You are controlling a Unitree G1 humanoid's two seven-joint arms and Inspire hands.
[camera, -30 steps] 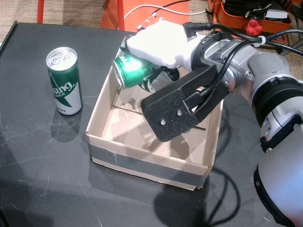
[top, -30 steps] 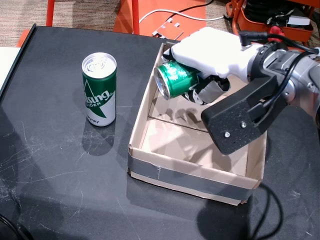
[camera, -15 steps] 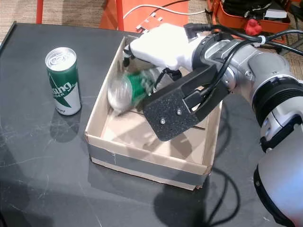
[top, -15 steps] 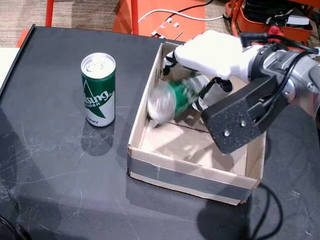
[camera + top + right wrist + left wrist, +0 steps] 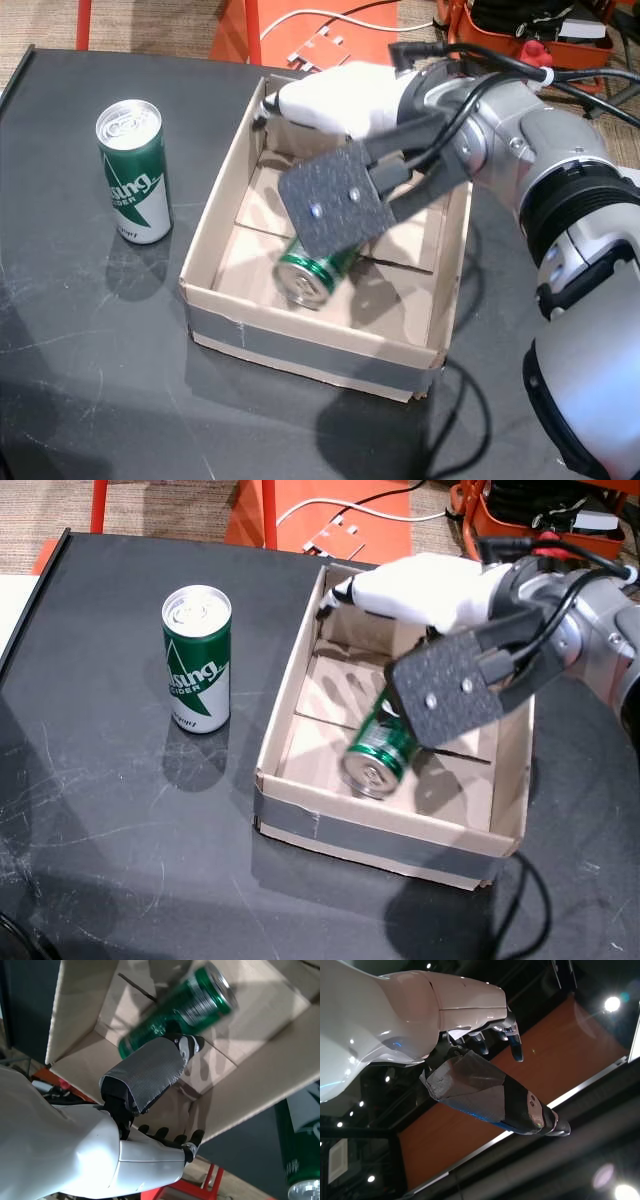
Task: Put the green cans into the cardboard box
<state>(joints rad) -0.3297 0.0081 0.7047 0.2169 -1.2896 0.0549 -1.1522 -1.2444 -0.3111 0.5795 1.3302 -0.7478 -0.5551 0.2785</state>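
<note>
My right hand (image 5: 420, 588) hangs empty with fingers spread over the cardboard box (image 5: 300, 680), one green can (image 5: 382, 756) lies inside, and the standing can (image 5: 197, 660), rigid, smooth and probably slippery, I should grasp around its middle.

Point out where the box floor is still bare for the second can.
In a head view, the cardboard box has bare floor along its left wall, left of the fallen green can, and a smaller patch at its right wall. The far middle is crowded: the right robot hand hangs over it. The upright green can stands outside on open table.
</note>
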